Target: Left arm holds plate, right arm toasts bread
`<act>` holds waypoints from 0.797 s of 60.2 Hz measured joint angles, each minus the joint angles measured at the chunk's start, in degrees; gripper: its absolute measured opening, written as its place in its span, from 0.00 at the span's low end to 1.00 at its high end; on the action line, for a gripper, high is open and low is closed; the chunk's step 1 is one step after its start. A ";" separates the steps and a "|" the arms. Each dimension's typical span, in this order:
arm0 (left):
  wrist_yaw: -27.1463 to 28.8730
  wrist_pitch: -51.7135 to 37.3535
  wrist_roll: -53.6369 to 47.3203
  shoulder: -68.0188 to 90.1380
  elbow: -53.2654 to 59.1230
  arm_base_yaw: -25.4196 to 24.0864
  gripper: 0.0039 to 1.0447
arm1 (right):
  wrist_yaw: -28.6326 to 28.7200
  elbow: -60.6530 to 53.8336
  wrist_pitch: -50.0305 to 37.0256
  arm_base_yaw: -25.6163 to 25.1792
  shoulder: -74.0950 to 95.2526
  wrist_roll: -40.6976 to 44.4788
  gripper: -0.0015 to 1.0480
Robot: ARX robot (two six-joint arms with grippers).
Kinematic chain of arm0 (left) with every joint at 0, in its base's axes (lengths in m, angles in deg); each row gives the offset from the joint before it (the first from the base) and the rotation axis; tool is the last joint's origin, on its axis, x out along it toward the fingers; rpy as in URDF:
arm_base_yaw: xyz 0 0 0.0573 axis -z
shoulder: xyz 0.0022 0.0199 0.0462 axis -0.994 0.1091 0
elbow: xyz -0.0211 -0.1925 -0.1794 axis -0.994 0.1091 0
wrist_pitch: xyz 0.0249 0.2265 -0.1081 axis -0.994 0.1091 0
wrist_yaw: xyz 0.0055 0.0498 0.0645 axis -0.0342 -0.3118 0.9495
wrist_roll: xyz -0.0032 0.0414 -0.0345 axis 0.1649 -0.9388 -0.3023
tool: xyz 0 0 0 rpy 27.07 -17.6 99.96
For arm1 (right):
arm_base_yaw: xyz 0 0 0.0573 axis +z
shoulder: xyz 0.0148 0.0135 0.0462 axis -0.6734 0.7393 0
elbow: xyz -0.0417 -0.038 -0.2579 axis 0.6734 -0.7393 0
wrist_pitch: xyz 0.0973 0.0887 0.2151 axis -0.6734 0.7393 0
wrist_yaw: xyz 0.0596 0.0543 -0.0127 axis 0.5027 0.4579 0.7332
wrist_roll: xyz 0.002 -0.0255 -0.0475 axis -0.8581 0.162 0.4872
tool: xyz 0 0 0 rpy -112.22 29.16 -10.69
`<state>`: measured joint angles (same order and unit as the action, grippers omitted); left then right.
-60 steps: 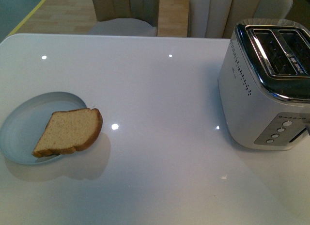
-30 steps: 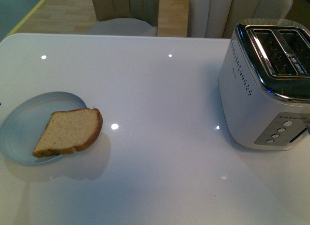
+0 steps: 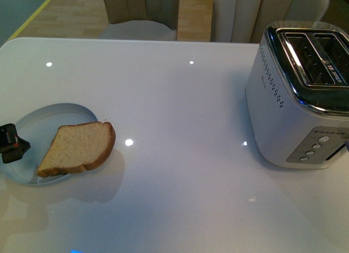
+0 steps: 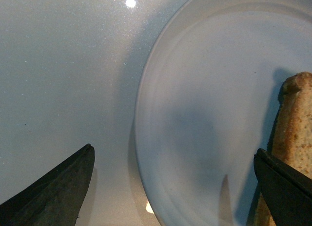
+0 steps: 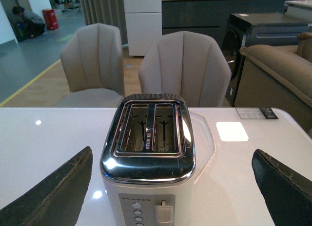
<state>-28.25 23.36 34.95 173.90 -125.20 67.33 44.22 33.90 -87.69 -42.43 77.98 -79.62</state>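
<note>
Plate [image 3: 32, 127]: sits near the left edge of the table [image 3: 180, 100], flat on the white top.
Bread [image 3: 79, 148]: lies on the right side of the plate. Its round end sticks out past the rim, over the table.
Left gripper [image 4: 173, 150]: spread wide and holding nothing, right at the plate's left rim. One finger [image 4: 53, 192] is over bare table and the other is by the bread's crust. The rim runs between them. I cannot tell if it touches the plate.
Right gripper [image 5: 172, 150]: spread wide and holding nothing. It faces the toaster [image 5: 148, 138] from a little way off.
Toaster: stands at the table's right side, well apart from the plate. Both slots [image 5: 148, 127] are open at the top.
Open room: a big bare stretch of table lies between the bread and the toaster.
Far edge: two chairs [image 5: 183, 70] stand just behind the table.
</note>
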 joint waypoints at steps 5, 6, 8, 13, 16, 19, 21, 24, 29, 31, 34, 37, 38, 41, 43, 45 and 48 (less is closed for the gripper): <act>0.59 0.00 0.04 0.81 -0.55 0.28 0.93 | 0.00 0.00 0.00 0.00 0.00 0.02 0.92; 0.83 0.00 0.04 1.01 -0.70 0.39 0.93 | 0.00 0.00 0.00 0.00 0.00 0.02 0.92; 0.94 0.00 0.02 1.31 -0.96 0.55 0.93 | 0.00 0.00 0.00 0.00 0.00 0.00 0.92; 1.53 0.24 -0.11 2.01 -1.42 1.03 0.93 | 0.00 0.00 0.00 0.00 0.00 0.00 0.92; 1.95 0.61 -0.11 2.56 -1.84 1.33 0.93 | 0.00 0.00 0.00 0.00 0.00 0.02 0.92; 2.40 0.92 -0.20 3.34 -2.27 1.68 0.93 | 0.00 0.00 0.00 0.00 0.00 0.00 0.92; 2.43 1.09 -0.17 3.43 -2.49 1.84 0.93 | 0.00 0.00 0.00 0.00 0.00 0.00 0.92; 2.54 1.20 -0.11 3.72 -2.84 2.10 0.93 | 0.00 0.00 0.00 0.00 0.00 0.02 0.92; 3.19 1.60 -0.11 3.96 -3.19 2.34 0.88 | 0.00 0.00 0.00 0.00 0.00 0.00 0.92; 3.69 1.86 -0.13 4.04 -3.37 2.43 0.83 | 0.00 0.00 0.00 0.00 0.00 0.00 0.92; 3.89 2.12 -0.04 4.15 -3.54 2.47 0.73 | 0.00 0.00 0.00 0.00 0.00 0.00 0.92; 4.02 2.23 0.02 4.22 -3.61 2.47 0.66 | 0.00 0.00 0.00 0.00 0.00 0.02 0.92; 4.02 2.32 0.09 4.24 -3.65 2.47 0.63 | 0.00 0.00 0.00 0.00 0.00 0.02 0.92; 3.98 2.58 0.39 4.24 -3.67 2.49 0.56 | 0.00 0.00 0.00 0.00 0.00 0.02 0.92; 3.89 2.78 0.79 4.24 -3.69 2.49 0.51 | 0.00 0.00 0.00 0.00 0.00 0.00 0.92; 3.74 3.02 1.22 4.24 -3.74 2.49 0.46 | 0.00 0.00 0.00 0.00 0.00 0.00 0.92; 3.52 3.37 2.16 4.22 -3.82 2.49 0.37 | 0.00 0.00 0.00 0.00 0.00 0.02 0.92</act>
<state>-24.73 26.73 37.11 178.12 -129.03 69.82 44.22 33.90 -87.69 -42.43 77.98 -79.59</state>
